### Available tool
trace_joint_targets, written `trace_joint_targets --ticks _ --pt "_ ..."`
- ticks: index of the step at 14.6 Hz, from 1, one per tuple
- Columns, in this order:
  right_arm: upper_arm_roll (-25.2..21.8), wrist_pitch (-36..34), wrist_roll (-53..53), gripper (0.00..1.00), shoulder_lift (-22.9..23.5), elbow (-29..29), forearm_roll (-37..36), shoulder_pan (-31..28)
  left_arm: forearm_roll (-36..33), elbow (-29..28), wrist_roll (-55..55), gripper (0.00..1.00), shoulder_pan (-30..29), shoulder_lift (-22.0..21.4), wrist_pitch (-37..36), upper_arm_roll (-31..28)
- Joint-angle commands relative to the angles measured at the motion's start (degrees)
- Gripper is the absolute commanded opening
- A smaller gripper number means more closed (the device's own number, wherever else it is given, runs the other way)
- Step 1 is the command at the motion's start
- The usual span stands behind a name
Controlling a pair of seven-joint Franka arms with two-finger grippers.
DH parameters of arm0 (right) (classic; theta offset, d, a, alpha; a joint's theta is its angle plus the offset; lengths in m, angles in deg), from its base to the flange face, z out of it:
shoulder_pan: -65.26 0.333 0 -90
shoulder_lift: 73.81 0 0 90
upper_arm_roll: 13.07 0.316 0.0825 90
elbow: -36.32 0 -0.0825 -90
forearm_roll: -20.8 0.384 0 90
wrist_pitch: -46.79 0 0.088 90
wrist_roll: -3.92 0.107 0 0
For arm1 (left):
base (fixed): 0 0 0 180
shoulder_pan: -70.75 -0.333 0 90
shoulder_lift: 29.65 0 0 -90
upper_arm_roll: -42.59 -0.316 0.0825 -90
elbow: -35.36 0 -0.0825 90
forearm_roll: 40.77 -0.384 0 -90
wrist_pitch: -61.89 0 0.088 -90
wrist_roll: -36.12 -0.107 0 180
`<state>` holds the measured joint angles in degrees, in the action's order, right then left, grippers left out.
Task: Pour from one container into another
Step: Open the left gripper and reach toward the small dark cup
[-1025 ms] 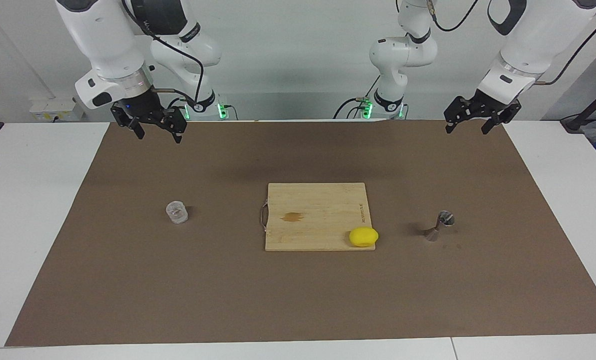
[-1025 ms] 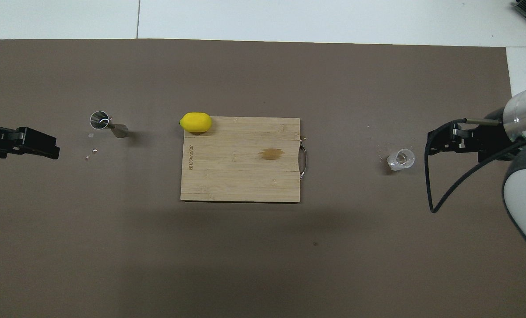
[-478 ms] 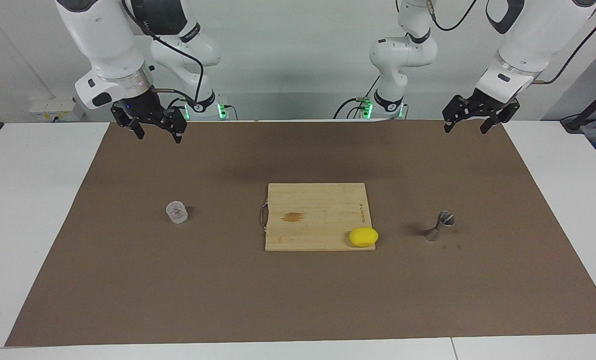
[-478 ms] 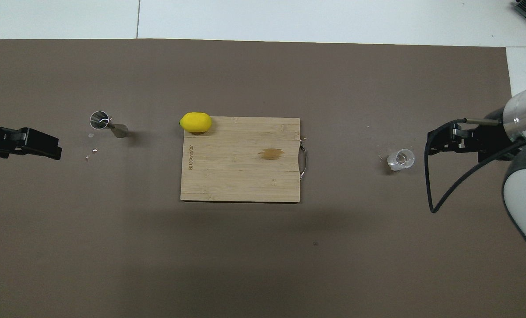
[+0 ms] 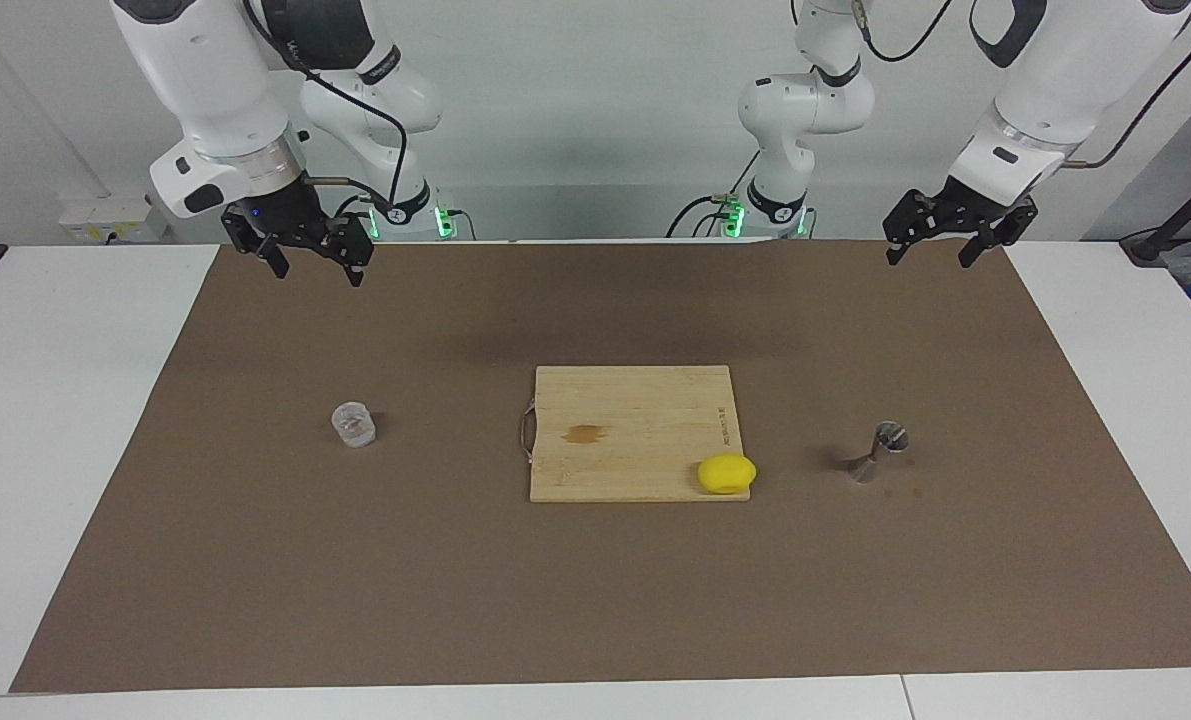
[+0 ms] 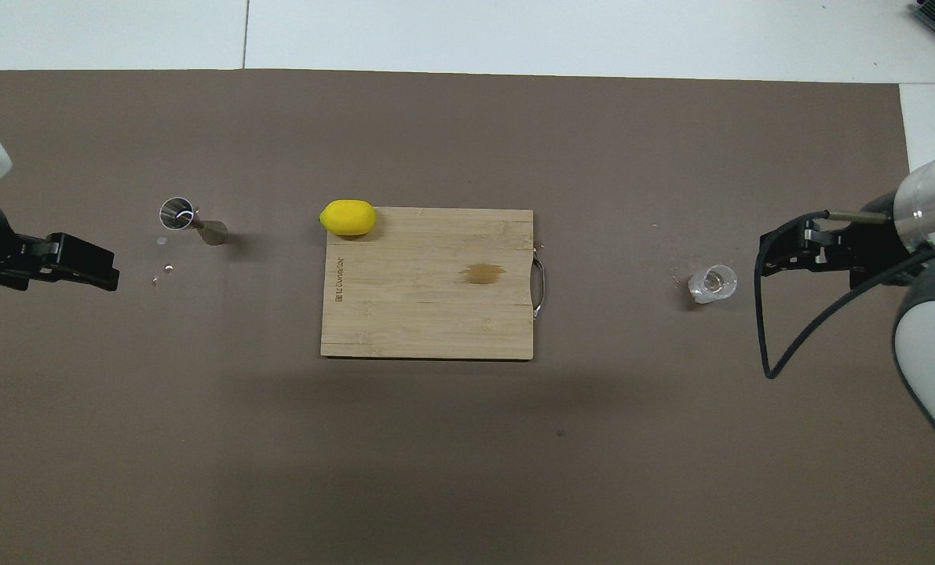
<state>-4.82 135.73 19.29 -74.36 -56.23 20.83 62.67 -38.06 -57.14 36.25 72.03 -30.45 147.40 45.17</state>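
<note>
Glass tumbler (image 5: 354,424) on mat, well apart from raised right hand (image 5: 316,268)

Even, bright light from above; both views sharp.
Soft broad shadows lay on the brown mat (image 5: 355,560) nearer the robots than the cutting board (image 5: 635,410); the steel jigger (image 5: 877,452) cast a short shadow and its rim glinted.
</note>
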Motion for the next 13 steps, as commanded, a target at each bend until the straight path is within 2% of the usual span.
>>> trace_joint_targets --ticks 1,4,8,10,13 --pt "0.27 0.88 -1.49 1.0 -0.59 -0.53 1.2 -0.67 4.12 -1.45 0.31 1.0 -4.16 1.76 -0.43 -0.03" --pt "0.27 0.79 -1.58 1.0 -0.59 -0.62 1.2 -0.67 6.34 -1.45 5.9 1.0 -5.67 6.33 -1.4 -0.91" --pt "0.27 0.7 -1.58 1.0 -0.67 -0.62 1.2 -0.67 14.15 -1.79 25.41 1.0 -5.41 10.29 1.14 -3.72" --pt "0.27 0.79 -1.58 1.0 -0.67 -0.7 1.2 -0.76 19.5 -2.41 34.01 1.0 -4.88 11.87 1.68 -6.61" --pt "0.27 0.79 -1.49 1.0 -0.67 -0.88 1.2 -0.67 30.92 -8.54 45.28 1.0 -4.7 12.32 5.8 -10.66"
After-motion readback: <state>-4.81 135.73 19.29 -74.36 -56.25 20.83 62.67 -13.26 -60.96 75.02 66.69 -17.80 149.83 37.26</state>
